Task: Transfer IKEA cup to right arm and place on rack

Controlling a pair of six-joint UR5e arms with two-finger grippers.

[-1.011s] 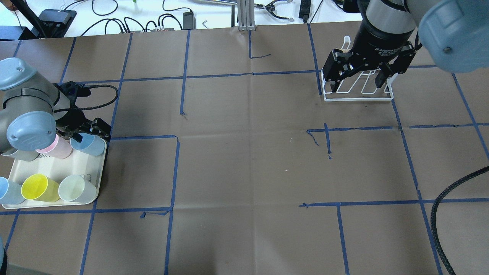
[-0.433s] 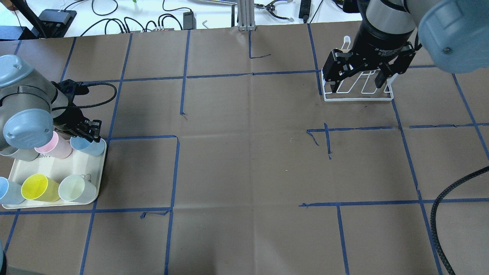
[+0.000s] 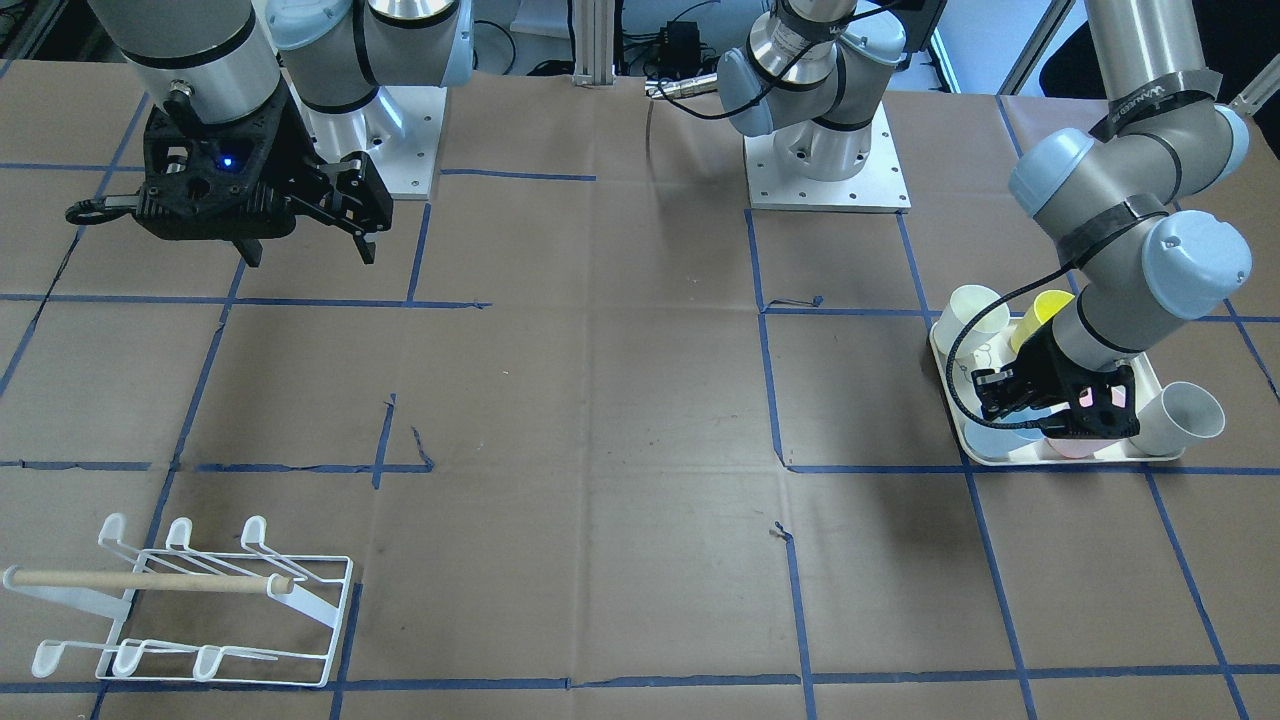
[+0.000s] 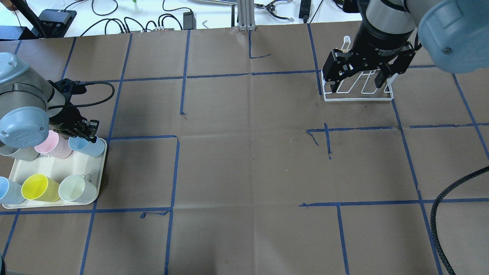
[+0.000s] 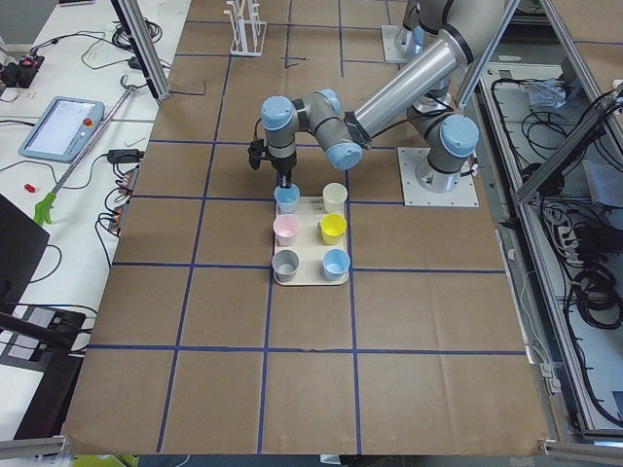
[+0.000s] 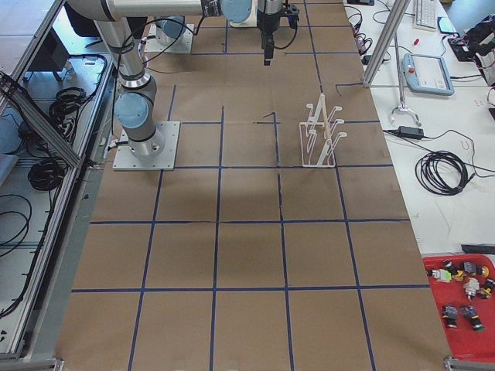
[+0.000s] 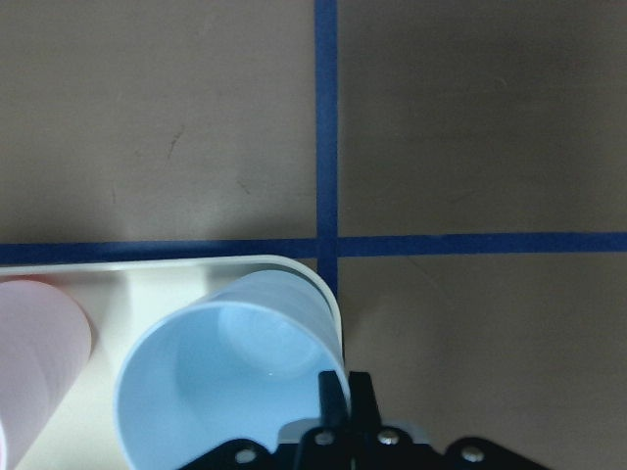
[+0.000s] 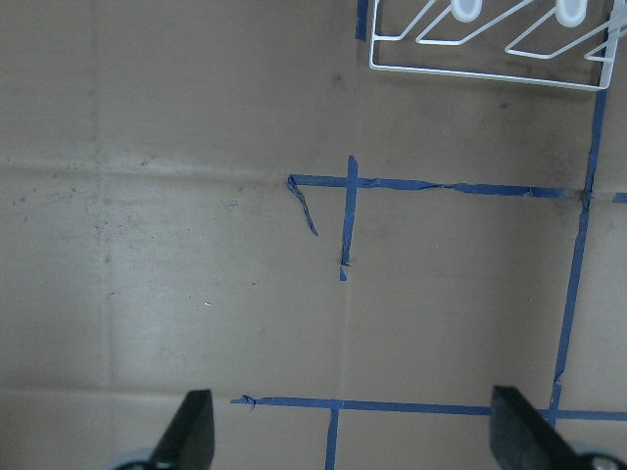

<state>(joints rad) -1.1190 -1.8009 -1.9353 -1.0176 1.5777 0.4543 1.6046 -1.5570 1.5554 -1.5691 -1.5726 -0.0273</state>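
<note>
Your left gripper [image 7: 343, 397] jaws pinch the rim of the upright blue cup [image 7: 216, 372]; right gripper [image 4: 356, 86] jaws spread, well apart.

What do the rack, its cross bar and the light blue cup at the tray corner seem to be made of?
The rack: thin wire, probably metal, coated white. The cross bar: pale bare-looking wood, matt. The light blue cup: likely plastic; smooth thin wall, soft sheen inside.

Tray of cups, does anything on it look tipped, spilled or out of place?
Nothing stands out. All six cups stand upright in two rows on the cream tray; the left gripper pinches the rim of the corner light blue cup.
</note>
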